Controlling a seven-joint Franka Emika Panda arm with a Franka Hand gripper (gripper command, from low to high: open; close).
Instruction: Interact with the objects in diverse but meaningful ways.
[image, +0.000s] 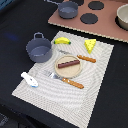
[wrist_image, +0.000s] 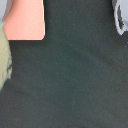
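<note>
In the exterior view a grey-blue handled pot (image: 39, 48) stands at the far left of a striped placemat (image: 60, 100). A yellow banana (image: 62, 41) lies just beside it, and a yellow cheese wedge (image: 90, 45) sits near the mat's far right corner. A dark brown bar (image: 68, 63) lies on a round tan plate (image: 67, 71). A white-and-blue tool (image: 29, 79) lies at the mat's left edge. No gripper or arm shows in either view. The wrist view shows mostly dark table (wrist_image: 70, 75), with the corner of the pink board and the edges of other objects.
An orange-handled fork (image: 65, 79) and knife (image: 82, 57) flank the plate. A pink toy stove board (image: 107, 22) at the back carries a second grey pot (image: 68, 9) and a beige bowl (image: 123, 17). The board's corner (wrist_image: 27, 20) shows in the wrist view.
</note>
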